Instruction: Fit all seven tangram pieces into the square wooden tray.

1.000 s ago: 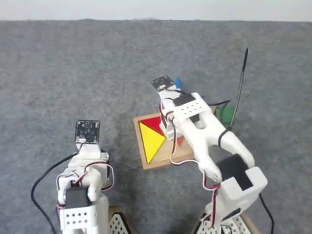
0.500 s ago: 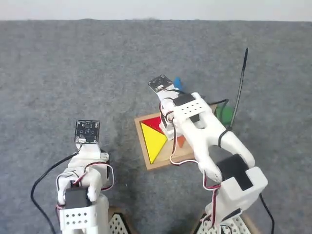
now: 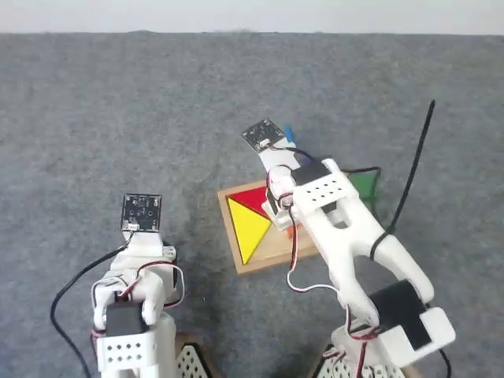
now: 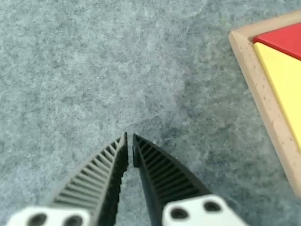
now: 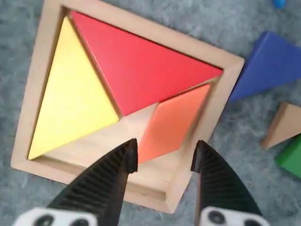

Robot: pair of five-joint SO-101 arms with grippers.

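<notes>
Hanging parted over the tray (image 5: 155,39), right tool (image 5: 162,153) frames orange piece (image 5: 175,121).

grey felt mat (image 3: 118,102), pale wall (image 3: 236,14)

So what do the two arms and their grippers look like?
The left arm and right arm are white plastic with black motor blocks and red, white and black cables. The left gripper and right gripper have black ridged fingers on white bases.
</notes>
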